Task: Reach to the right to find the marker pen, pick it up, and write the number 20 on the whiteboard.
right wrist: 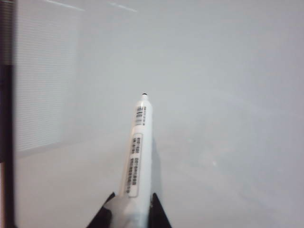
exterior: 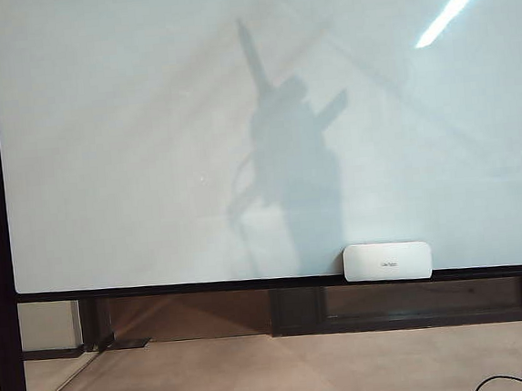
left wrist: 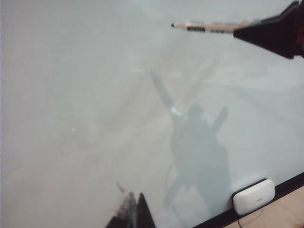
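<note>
While right pincer point(right wrist: 128, 211) grips marker point(right wrist: 137, 152), eraser point(exterior: 387, 261) apart.

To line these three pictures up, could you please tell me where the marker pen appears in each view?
Exterior view: the marker pen itself is not in the picture.
Left wrist view: the marker pen lies level near the upper edge, held by the right gripper.
Right wrist view: it rises from the lower edge at centre, tip toward the whiteboard.
Shared landmark: the whiteboard.

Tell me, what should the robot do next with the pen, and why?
Probably ease the right gripper forward until the pen tip meets the whiteboard. It already grips the pen, tip aimed at the board, and nothing is written yet.
</note>
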Controlling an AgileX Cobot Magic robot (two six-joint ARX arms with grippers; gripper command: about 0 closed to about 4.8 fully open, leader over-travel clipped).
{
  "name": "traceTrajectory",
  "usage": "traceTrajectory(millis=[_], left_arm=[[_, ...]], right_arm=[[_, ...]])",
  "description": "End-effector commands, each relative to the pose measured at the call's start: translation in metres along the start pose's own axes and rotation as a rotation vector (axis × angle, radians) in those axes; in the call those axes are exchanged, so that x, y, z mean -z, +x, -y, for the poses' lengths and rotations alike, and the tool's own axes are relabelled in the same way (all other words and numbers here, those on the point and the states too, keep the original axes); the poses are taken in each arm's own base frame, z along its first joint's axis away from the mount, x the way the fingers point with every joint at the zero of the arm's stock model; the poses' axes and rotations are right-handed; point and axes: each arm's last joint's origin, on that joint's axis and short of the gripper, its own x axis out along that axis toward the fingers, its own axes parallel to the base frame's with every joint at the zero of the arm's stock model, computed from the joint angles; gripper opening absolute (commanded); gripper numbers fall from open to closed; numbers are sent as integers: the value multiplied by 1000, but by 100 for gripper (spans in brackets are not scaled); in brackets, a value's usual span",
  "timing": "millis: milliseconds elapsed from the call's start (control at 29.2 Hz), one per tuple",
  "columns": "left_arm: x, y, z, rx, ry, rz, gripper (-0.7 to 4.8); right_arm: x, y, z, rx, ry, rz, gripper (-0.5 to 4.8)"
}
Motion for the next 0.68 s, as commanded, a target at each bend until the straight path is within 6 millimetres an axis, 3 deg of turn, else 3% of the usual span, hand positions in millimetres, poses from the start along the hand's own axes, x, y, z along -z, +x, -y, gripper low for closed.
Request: traceTrajectory(millis=[34,240,479,684], left_arm=[[1,7,-2,-7,3,17,-5],[-12,10,-4,42,-67,90,-5],[-29,7,-5,143,-78,163,-5],[-30,7,-5,151,-91,132,-5]], right_arm=[[-3,9,-3,95,3,7,-2],[-11,22,-2,135,3,8,-2],[-39,33,3,167,2,-15,-2],[-44,34,-4,199,-14,-19,-2]])
